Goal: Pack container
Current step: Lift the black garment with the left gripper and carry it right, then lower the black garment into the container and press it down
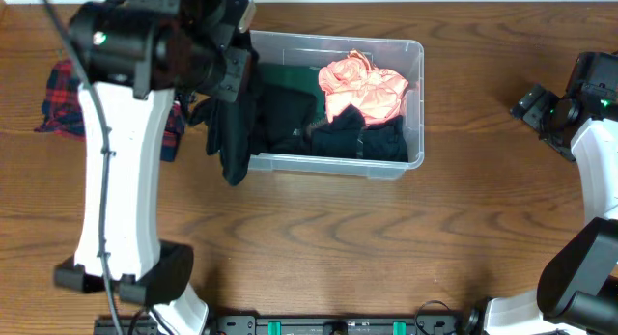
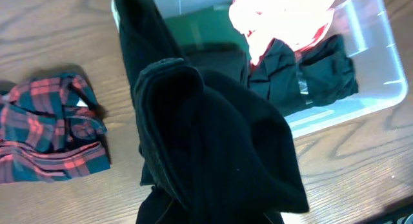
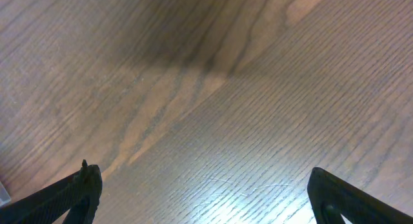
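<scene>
- The wooden table [image 1: 386, 248] carries the whole job, with the work crowded toward its far left half.
- The left arm [image 1: 116, 161] reaches up and over from the near edge, putting its wrist above the bin's left end, which looks like the right spot to drop something in.
- The container [image 1: 338, 164] sits at the middle of the table's far side, long side facing me, already partly filled.
- A black garment [image 2: 219, 153] hangs from the left gripper [image 1: 220, 84] and straddles the bin's left wall, part inside and part trailing outside. The fingers are buried in cloth, but since the fabric dangles from there I'd say the claw is pinching it.
- An orange garment [image 1: 362, 89] lies bunched at the bin's right end, with dark clothes [image 1: 372, 137] beside it.
- A plaid cloth [image 1: 63, 98] lies crumpled on the table left of the bin, probably waiting its turn.
- The right gripper [image 3: 206, 198] is parked well off to the right over bare wood, fingers spread wide, holding nothing and out of the way.
</scene>
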Robot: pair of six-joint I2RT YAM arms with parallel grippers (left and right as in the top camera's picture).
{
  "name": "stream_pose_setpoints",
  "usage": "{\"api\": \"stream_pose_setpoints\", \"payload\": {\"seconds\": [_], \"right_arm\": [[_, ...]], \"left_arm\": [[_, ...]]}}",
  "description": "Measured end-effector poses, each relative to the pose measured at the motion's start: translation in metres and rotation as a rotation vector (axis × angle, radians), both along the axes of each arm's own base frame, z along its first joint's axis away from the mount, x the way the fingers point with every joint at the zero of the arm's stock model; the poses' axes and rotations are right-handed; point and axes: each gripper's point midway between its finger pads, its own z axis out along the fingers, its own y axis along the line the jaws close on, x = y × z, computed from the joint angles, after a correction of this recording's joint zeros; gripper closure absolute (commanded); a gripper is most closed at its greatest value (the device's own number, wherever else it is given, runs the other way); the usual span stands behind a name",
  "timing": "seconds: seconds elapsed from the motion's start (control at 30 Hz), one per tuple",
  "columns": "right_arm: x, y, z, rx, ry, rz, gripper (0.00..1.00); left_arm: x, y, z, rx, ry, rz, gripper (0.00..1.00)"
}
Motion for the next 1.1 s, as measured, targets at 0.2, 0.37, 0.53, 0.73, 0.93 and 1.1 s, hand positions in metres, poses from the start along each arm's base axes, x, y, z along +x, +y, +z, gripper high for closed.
{"api": "stream_pose_setpoints", "payload": {"seconds": [0.2, 0.37, 0.53, 0.73, 0.93, 1.1], "right_arm": [[0.0, 0.0, 0.0, 0.0, 0.0, 0.0, 0.01], [0.0, 0.0, 0.0, 0.0, 0.0, 0.0, 0.01], [0.0, 0.0, 0.0, 0.0, 0.0, 0.0, 0.01], [0.0, 0.0, 0.0, 0.0, 0.0, 0.0, 0.01], [0.0, 0.0, 0.0, 0.0, 0.0, -0.001, 0.01], [0.0, 0.0, 0.0, 0.0, 0.0, 0.0, 0.01]], "left_arm": [[0.008, -0.002, -0.012, 0.013, 0.026, -0.015, 0.94], [0.01, -0.006, -0.01, 0.017, 0.008, -0.029, 0.94], [0.01, -0.028, -0.008, 0.02, -0.019, -0.085, 0.94], [0.011, -0.061, -0.024, 0.03, 0.008, -0.163, 0.48], [0.033, -0.099, -0.052, 0.01, 0.024, -0.199, 0.37], [0.057, -0.147, -0.061, -0.079, -0.035, -0.215, 0.37]]}}
